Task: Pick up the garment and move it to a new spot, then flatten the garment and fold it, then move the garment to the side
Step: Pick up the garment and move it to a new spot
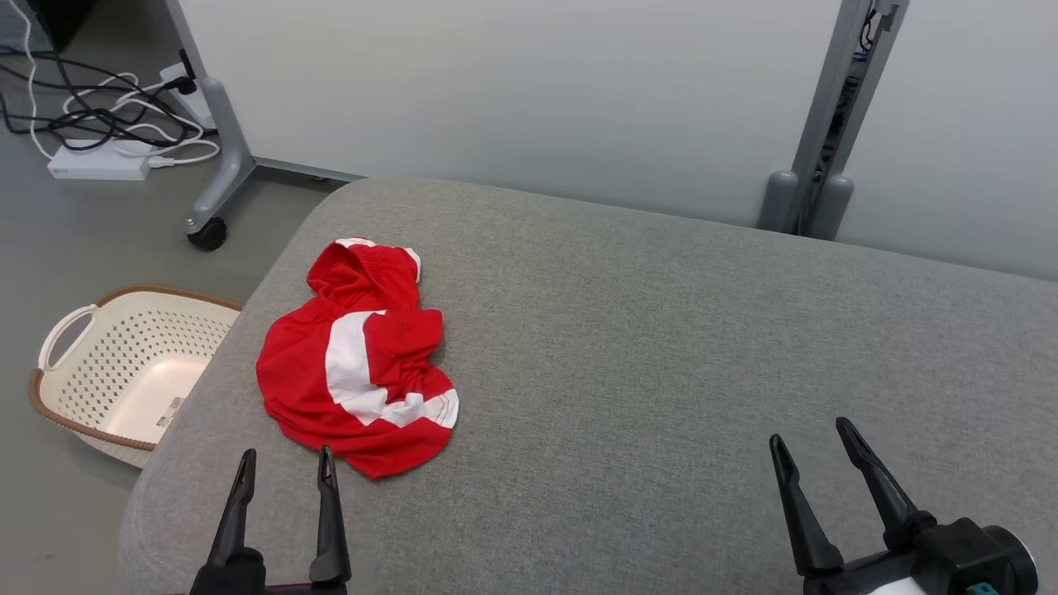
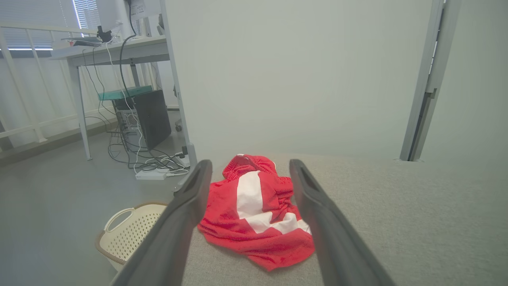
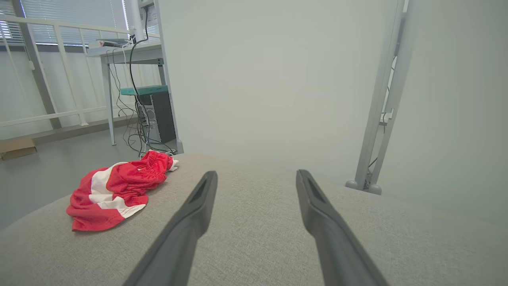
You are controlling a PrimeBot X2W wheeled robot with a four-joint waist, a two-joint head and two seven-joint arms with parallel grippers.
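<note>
The garment (image 1: pixel 355 359) is red with broad white stripes and lies crumpled in a loose heap on the grey cushion (image 1: pixel 661 347), near its left edge.

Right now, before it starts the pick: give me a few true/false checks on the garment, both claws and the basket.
1. The crumpled red garment with white stripes lies on the grey upholstered surface. True.
2. The garment is folded flat. False: it is bunched in a heap.
3. The left claw is open and empty, close to the garment's near edge. True.
4. The right claw grips the garment. False: it is open over bare surface, well apart from the garment.
5. The cream perforated plastic basket stands on the surface. False: it sits on the floor off the surface's left edge.
</note>
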